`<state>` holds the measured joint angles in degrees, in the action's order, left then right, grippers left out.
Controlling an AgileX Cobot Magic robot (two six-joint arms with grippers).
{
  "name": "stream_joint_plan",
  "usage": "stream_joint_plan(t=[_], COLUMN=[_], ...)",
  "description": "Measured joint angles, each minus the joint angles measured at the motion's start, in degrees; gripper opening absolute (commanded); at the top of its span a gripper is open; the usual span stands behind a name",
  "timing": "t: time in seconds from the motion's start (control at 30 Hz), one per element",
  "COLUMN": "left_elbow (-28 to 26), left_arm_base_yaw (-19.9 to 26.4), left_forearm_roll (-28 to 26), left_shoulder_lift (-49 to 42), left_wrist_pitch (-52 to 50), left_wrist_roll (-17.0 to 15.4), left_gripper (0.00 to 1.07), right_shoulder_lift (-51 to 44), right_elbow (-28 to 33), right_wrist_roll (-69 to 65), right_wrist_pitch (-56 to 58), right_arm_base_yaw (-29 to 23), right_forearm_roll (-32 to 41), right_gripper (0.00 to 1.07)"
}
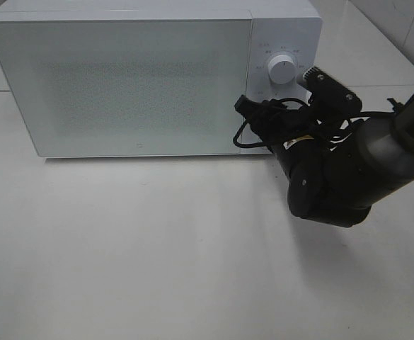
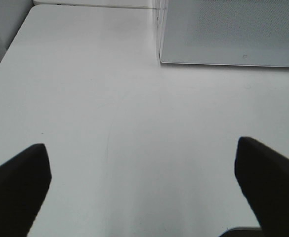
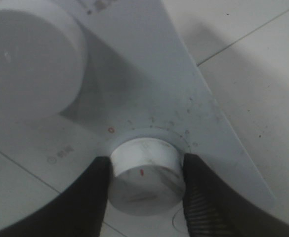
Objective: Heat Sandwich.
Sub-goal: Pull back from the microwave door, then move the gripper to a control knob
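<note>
The sandwich is out of view. The white microwave point(image 1: 122, 78) stands at the back of the table with its door closed. My right gripper point(image 3: 145, 185) is at the control panel, shut on the lower knob point(image 3: 144, 173), one dark finger against each side. The upper knob point(image 1: 282, 69) is free. In the high view the right arm point(image 1: 334, 177) hides the lower knob. My left gripper point(image 2: 142, 168) hangs open over bare table, nothing between its fingers point(image 2: 20, 177). It does not show in the high view.
The white table point(image 1: 157, 269) stretches in front of the microwave. The left wrist view shows the microwave's lower front corner point(image 2: 161, 59) and the table's edge point(image 2: 6, 54). Black cables point(image 1: 253, 113) loop off the right wrist near the door's edge.
</note>
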<state>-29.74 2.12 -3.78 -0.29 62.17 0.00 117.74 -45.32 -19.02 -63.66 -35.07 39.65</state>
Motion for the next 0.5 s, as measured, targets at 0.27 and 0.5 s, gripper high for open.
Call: stream_joint_plan(t=[0.27, 0.5], left_elbow=[0.0, 0.0], left_arm_base_yaw=[0.0, 0.0], left_forearm_roll=[0.0, 0.0], left_shoulder_lift=[0.0, 0.0], left_wrist_pitch=[0.0, 0.0], left_wrist_roll=[0.0, 0.0], left_gripper=[0.96, 0.96], right_shoulder_lift=[0.2, 0.2], right_elbow=[0.1, 0.3], right_wrist_roll=[-17.9, -32.9], right_wrist_pitch=[-0.9, -1.4], right_arm_base_yaw=[-0.1, -0.2], right_forearm_roll=[-0.1, 0.1], right_gripper=[0.16, 0.16])
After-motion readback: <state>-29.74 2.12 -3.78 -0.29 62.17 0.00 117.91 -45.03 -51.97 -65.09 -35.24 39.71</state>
